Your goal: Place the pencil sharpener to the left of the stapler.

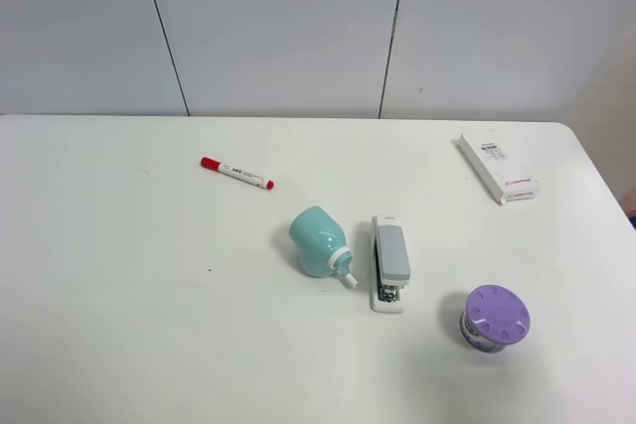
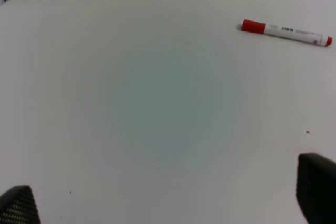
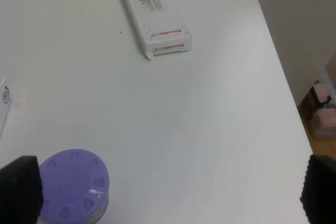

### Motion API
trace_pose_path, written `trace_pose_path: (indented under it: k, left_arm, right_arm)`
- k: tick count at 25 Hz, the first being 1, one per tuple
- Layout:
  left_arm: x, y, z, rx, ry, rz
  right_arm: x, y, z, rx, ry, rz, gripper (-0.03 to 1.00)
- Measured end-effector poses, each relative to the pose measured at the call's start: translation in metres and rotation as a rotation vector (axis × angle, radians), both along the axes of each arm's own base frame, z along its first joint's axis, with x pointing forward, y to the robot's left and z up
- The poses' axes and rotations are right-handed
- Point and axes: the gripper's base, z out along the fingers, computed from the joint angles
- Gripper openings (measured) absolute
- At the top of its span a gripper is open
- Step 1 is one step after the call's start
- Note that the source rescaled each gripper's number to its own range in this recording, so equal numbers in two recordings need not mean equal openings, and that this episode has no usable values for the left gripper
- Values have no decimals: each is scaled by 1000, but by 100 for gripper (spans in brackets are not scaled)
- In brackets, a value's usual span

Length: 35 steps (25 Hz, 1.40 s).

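Note:
The teal pencil sharpener (image 1: 320, 240) lies on its side near the table's middle, its white nozzle pointing toward the front and at the stapler. The grey-topped stapler (image 1: 390, 262) lies lengthwise just to its right, a narrow gap between them. Neither arm shows in the exterior view. In the left wrist view my left gripper (image 2: 168, 203) is open over bare table, far from both objects. My right gripper (image 3: 170, 198) is open too, above the table's right part. A white sliver at that view's edge (image 3: 2, 103) may be the stapler's end.
A red marker (image 1: 237, 173) (image 2: 286, 32) lies at the back left of the sharpener. A flat white box (image 1: 498, 168) (image 3: 156, 19) rests at the back right. A purple-lidded jar (image 1: 496, 318) (image 3: 73, 184) stands front right of the stapler. The table's right edge (image 3: 273, 40) is near.

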Motion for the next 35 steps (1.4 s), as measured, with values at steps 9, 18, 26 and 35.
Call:
trace_pose_path:
  k: [9, 18, 26, 35]
  left_arm:
    - [0, 0, 0, 0, 0, 0]
    - [0, 0, 0, 0, 0, 0]
    - [0, 0, 0, 0, 0, 0]
    - [0, 0, 0, 0, 0, 0]
  right_arm:
    - [0, 0, 0, 12, 0, -7, 100]
    - [0, 0, 0, 12, 0, -8, 100]
    - [0, -1, 0, 20, -1, -18, 100]
    - [0, -1, 0, 20, -1, -18, 100]
